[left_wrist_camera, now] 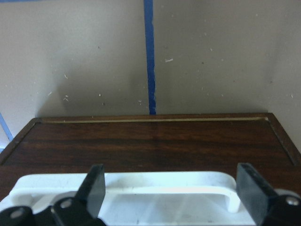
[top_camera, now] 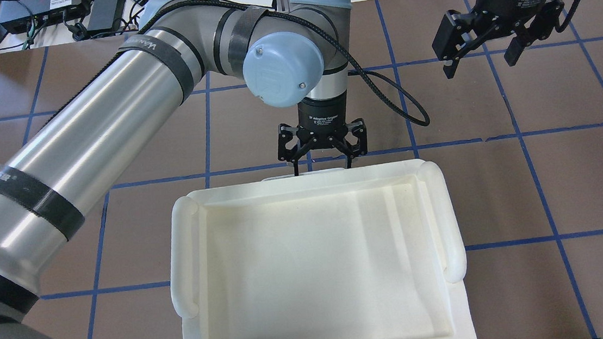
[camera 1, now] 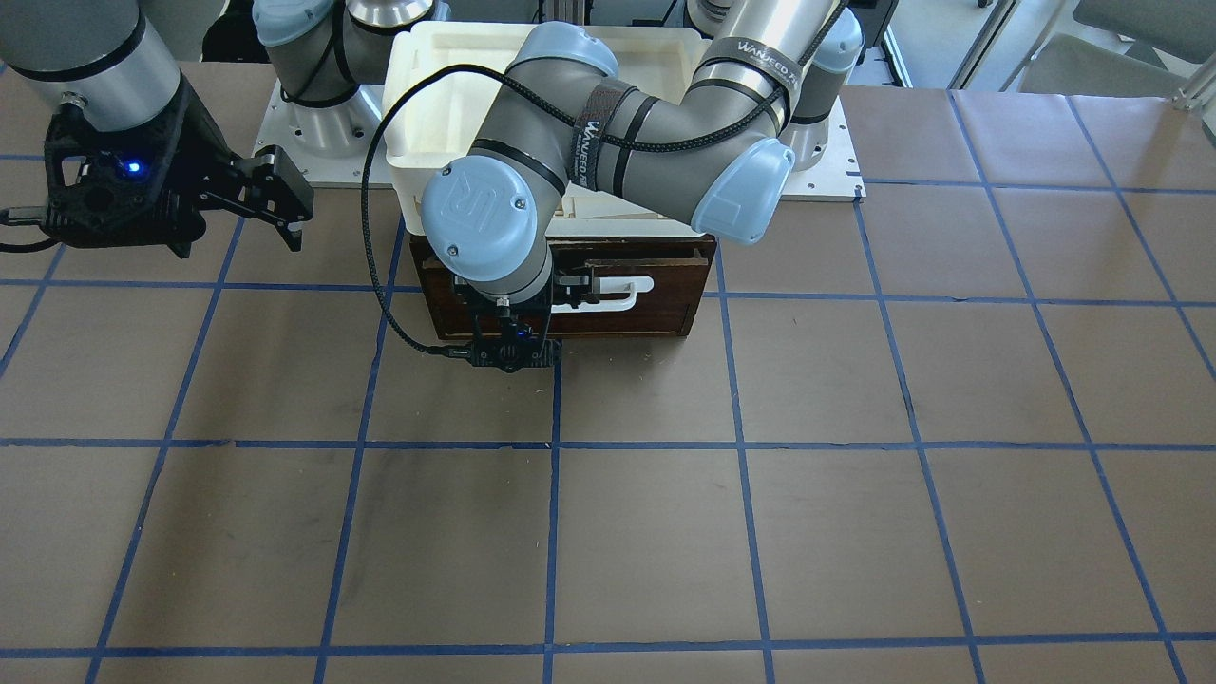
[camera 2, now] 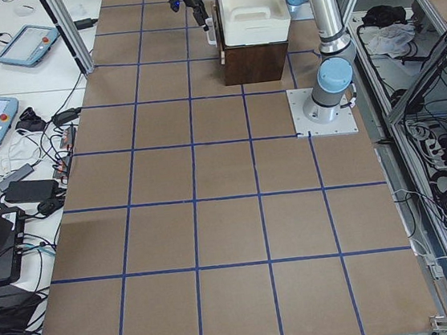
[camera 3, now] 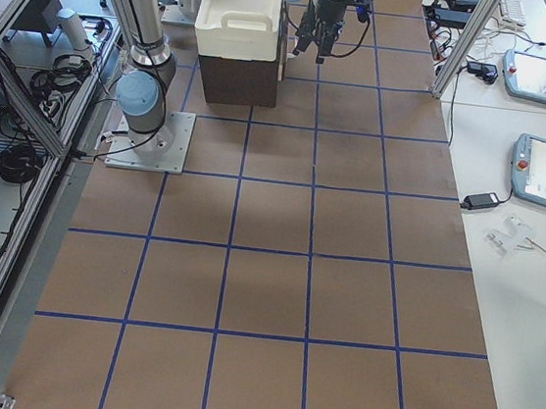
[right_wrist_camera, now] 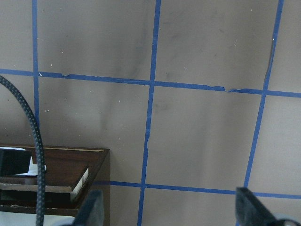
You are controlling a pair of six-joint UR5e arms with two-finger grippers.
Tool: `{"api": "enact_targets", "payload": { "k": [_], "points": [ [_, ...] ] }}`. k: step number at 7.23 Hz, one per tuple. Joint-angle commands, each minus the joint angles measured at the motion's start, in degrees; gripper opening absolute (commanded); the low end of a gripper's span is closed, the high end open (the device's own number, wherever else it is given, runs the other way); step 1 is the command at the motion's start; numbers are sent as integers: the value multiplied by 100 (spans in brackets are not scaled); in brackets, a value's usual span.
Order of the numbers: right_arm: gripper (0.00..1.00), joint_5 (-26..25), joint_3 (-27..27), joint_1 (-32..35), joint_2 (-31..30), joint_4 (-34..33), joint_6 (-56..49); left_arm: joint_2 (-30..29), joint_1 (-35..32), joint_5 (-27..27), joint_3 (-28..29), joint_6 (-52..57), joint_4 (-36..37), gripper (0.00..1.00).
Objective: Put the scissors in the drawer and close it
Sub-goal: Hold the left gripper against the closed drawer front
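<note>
The drawer [camera 1: 655, 318] shows its dark brown front with a white bar handle [camera 1: 622, 294], under the white tray. It looks pushed in or nearly so; in the right wrist view a pale edge [right_wrist_camera: 80, 181] shows at its side. My left gripper [top_camera: 323, 165] hangs open just in front of it. In the left wrist view one finger stands across the handle [left_wrist_camera: 141, 181] and the other at its right end, without closing on it. My right gripper [top_camera: 480, 63] is open and holds nothing, well off to the side above the table. The scissors are out of view.
A white plastic tray [top_camera: 183, 256] sits on top of the wooden cabinet and hides it from overhead. A black braided cable [right_wrist_camera: 33, 141] loops from the left arm's wrist. Brown table paper with blue grid tape [camera 1: 551, 532] stretches out in front of the drawer.
</note>
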Motion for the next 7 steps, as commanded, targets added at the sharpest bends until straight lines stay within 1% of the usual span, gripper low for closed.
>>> {"api": "enact_targets", "payload": {
  "k": [1, 6, 7],
  "points": [
    [100, -5, 0, -3, -13, 2, 0, -38, -9, -38, -7, -215, -70, 100],
    [100, -5, 0, -12, -5, 2, 0, 58, -61, -143, -77, -226, -343, 100],
    [100, -5, 0, -12, -5, -7, 0, 145, -61, -274, -68, -208, -447, 100]
  ]
}}
